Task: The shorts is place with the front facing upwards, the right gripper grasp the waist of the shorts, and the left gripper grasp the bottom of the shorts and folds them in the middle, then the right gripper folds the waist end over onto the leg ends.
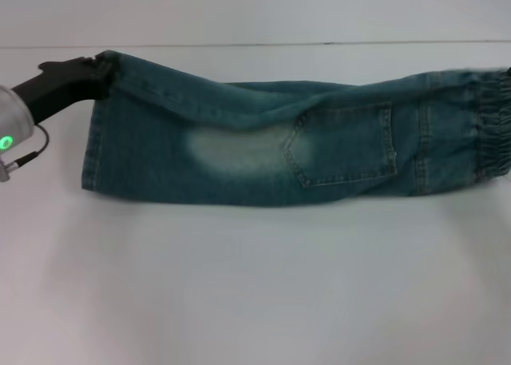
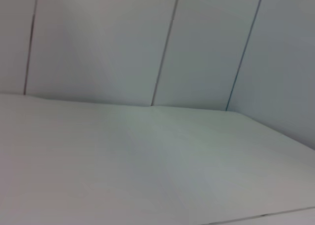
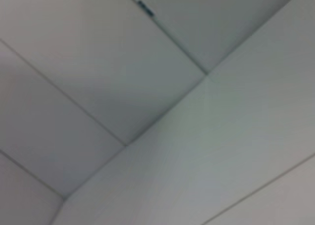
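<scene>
The denim shorts [image 1: 263,145] lie across the white table [image 1: 255,285], folded lengthwise with a back pocket [image 1: 343,145] facing up. The elastic waist [image 1: 489,125] reaches the right edge of the head view and the leg ends [image 1: 100,149] lie at the left. My left gripper [image 1: 97,66] comes in from the far left and is shut on the far corner of the leg hem, which is raised slightly. My right gripper is out of view. Both wrist views show only table and wall.
A seam in the white table runs just behind the shorts. Wall panels with seams [image 2: 165,52] stand beyond the table in the left wrist view.
</scene>
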